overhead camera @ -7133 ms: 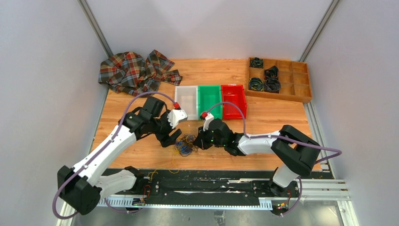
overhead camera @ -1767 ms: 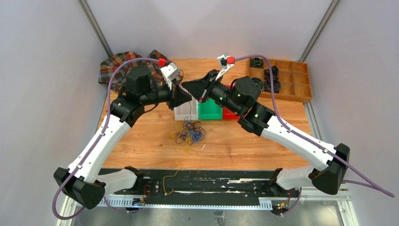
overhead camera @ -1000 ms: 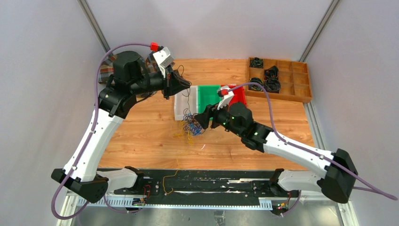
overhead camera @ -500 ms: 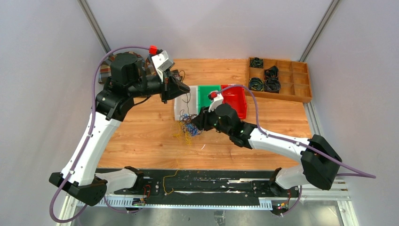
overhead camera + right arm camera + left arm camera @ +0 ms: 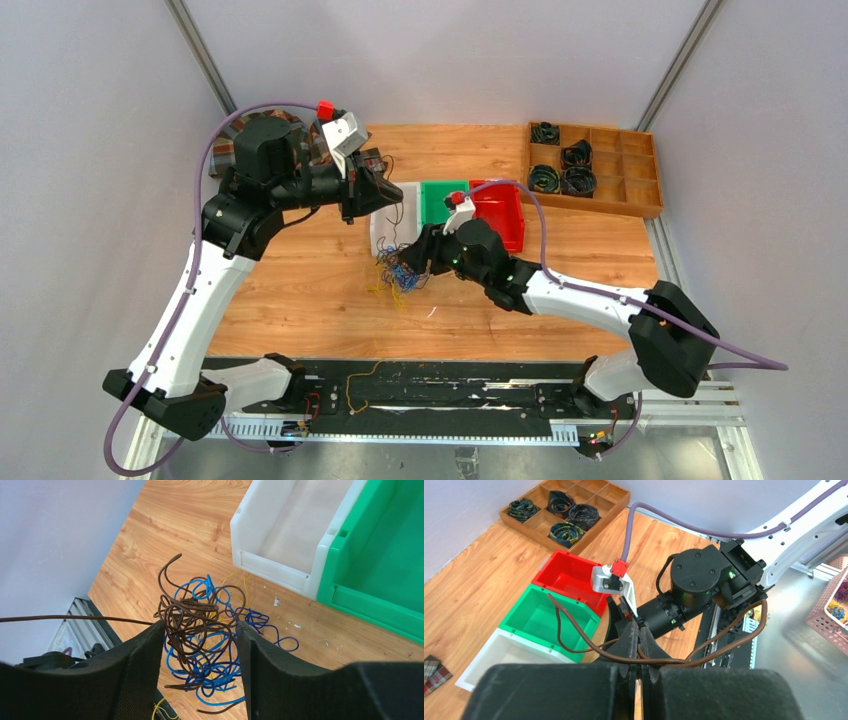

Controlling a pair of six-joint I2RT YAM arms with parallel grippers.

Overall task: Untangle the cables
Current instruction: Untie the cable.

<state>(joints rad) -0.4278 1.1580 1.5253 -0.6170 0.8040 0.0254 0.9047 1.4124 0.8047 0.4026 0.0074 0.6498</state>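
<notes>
Right jaws are open around the cables

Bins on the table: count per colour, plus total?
white bin: 1
green bin: 1
red bin: 1
Total: 3

Three bins, one cable tangle

Three open bins sit side by side on the wooden tabletop — white bin, green bin, red bin. A compartmented wooden tray holds black coiled cords, and a plaid cloth lies far left.
</notes>
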